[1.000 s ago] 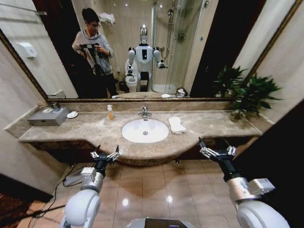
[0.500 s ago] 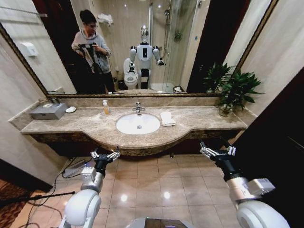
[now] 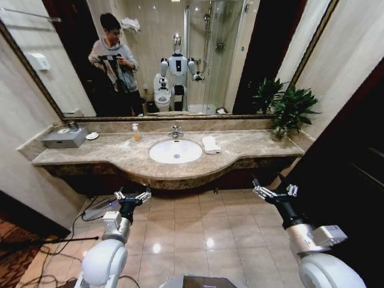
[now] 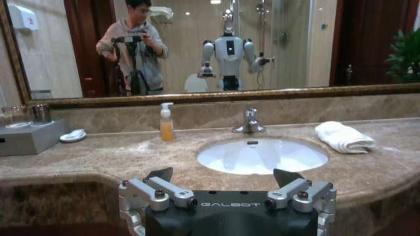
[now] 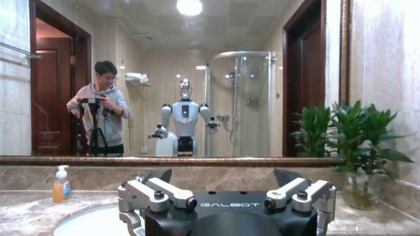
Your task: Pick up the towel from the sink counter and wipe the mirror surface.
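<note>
- A grey box (image 3: pixel 60 137) and a small white dish (image 3: pixel 92 136) were seen at the left end of the tabletop (image 3: pixel 120 157).
- The left claw (image 3: pixel 132 195) was held above the tabletop's level, in front of the tabletop and well apart from it, with its fingers spread wide and nothing between them.
- A soap bottle (image 3: pixel 136 132) was stood near the back wall, left of the faucet (image 3: pixel 175 131).
- The basin (image 3: pixel 176 151) was set in the middle of the tabletop.
- The towel (image 3: pixel 210 144) was laid folded on the tabletop, just beside the basin on its right.
- The mirror (image 3: pixel 198 54) was hung along the wall above the tabletop.
- A potted plant (image 3: pixel 285 108) was placed at the right end.
- The right claw (image 3: pixel 275 192) was held high, off the tabletop's right front, also spread wide and empty.
</note>
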You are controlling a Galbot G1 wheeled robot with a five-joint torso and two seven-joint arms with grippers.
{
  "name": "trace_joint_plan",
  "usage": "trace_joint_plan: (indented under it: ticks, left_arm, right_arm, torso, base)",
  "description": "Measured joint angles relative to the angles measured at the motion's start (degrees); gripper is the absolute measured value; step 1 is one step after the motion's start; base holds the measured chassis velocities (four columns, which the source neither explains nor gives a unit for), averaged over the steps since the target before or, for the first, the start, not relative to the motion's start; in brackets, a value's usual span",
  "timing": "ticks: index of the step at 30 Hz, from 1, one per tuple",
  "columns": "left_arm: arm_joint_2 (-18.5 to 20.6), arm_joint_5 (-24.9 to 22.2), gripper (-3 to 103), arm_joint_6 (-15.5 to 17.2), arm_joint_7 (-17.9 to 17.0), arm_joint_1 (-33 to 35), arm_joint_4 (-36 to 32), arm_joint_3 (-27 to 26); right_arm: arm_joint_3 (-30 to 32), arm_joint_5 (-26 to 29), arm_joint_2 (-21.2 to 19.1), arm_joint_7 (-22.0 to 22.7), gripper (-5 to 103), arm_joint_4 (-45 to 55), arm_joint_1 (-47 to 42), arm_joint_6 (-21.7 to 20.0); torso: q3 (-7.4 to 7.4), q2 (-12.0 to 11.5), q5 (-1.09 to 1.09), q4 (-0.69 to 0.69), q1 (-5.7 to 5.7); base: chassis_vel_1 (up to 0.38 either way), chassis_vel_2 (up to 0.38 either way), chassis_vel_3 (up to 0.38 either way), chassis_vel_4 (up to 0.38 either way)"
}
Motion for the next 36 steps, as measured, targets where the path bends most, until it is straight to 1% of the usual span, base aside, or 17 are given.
trace_joint_plan:
  ticks: [21, 36]
  left_arm:
    - [0.0, 0.0, 100, 0.0, 0.0, 0.0, 0.0, 0.0]
    - [0.0, 0.0, 100, 0.0, 0.0, 0.0, 0.0, 0.0]
  right_arm:
    - [0.0, 0.0, 0.0, 0.0, 100, 0.0, 0.0, 0.0]
    - [0.0, 0.0, 0.0, 0.0, 100, 0.0, 0.0, 0.0]
  torso:
    - [0.01, 0.0, -0.02, 0.00, 0.02]
    - [0.02, 0.0, -0.01, 0.00, 0.05]
  base:
    - [0.070, -0.043, -0.074, 0.040]
    - [0.000, 0.000, 0.000, 0.000]
